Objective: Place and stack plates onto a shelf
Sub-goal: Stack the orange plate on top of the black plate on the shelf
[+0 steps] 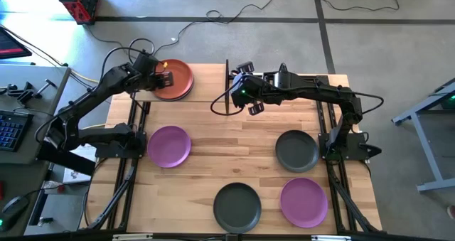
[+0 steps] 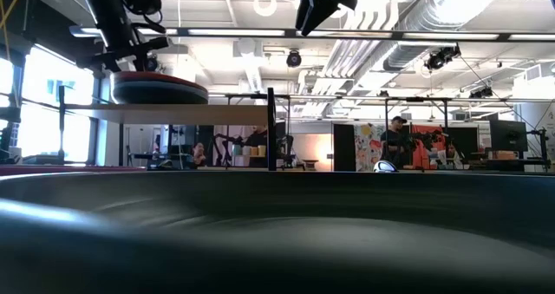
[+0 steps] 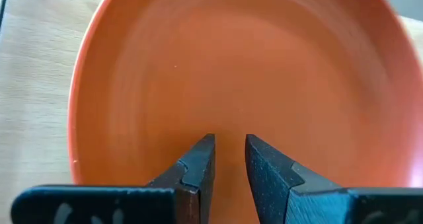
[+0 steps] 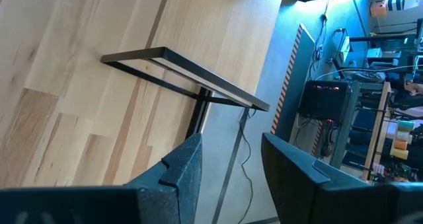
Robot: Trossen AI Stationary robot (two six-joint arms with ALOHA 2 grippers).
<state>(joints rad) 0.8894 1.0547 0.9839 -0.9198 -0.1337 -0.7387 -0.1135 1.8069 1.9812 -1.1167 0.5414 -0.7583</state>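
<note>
Stack partly built on shelf, four plates still on bench.
Left hand (image 1: 165, 77) hovers over orange plate (image 1: 175, 79) topping the stack on shelf (image 1: 206, 84) at bench far-left edge, fingers slightly apart, holding nothing. Right hand (image 1: 253, 107) over bench far-middle, open, empty. Left to shelve: purple plate (image 1: 168, 146) left side, grey plate (image 1: 296, 150) right side, grey plate (image 1: 237, 207) and purple plate (image 1: 304, 202) near front edge. Shelf's right half bare; bench middle open.

- Matte, smooth orange plate (image 3: 251, 72)
- Light wood shelf (image 1: 206, 84), thin black metal posts
- Plank-striped wooden table (image 1: 234, 163)
- Matte dark plastic fingers (image 4: 182, 164)
</note>
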